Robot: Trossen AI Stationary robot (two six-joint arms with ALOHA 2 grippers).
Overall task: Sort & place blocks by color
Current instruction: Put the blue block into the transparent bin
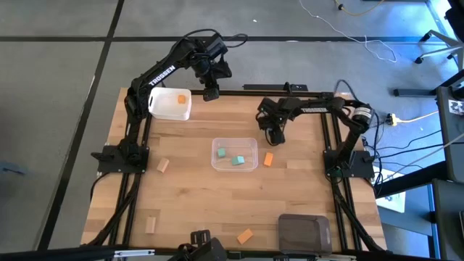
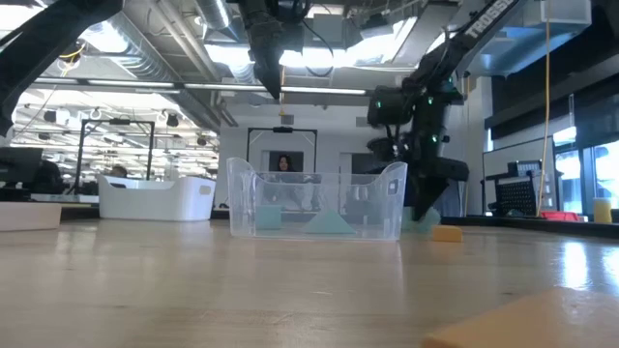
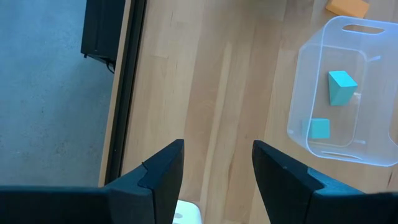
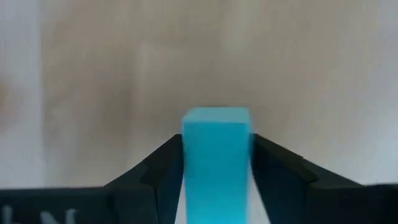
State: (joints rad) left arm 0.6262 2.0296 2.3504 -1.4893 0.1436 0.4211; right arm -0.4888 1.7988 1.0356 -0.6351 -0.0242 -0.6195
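My right gripper [image 1: 275,138] [image 4: 216,155] points down at the table just beyond the clear tub's [image 1: 234,154] far right corner and is shut on a teal block [image 4: 216,140]. Two teal blocks [image 1: 237,160] lie in the clear tub. My left gripper [image 1: 211,93] [image 3: 217,165] hangs open, raised above the table's far edge beside the white tub [image 1: 170,104], where an orange block [image 1: 180,99] lies. Loose on the table are orange blocks [image 1: 268,159] [image 1: 245,235] and tan blocks [image 1: 163,166] [image 1: 151,225]. My right gripper pinches the teal block [image 4: 216,134] between its two fingers, one on each long side, coming from above and pointing down. The block's free end sticks out past the fingertips. In the low view its lower end [image 2: 427,220] is at tabletop level; whether it touches the wood cannot be told.
A dark grey tub [image 1: 304,232] stands at the near right edge. The black frame rails run along the table's left, right and far sides. An orange block lies between the clear tub and the near edge.
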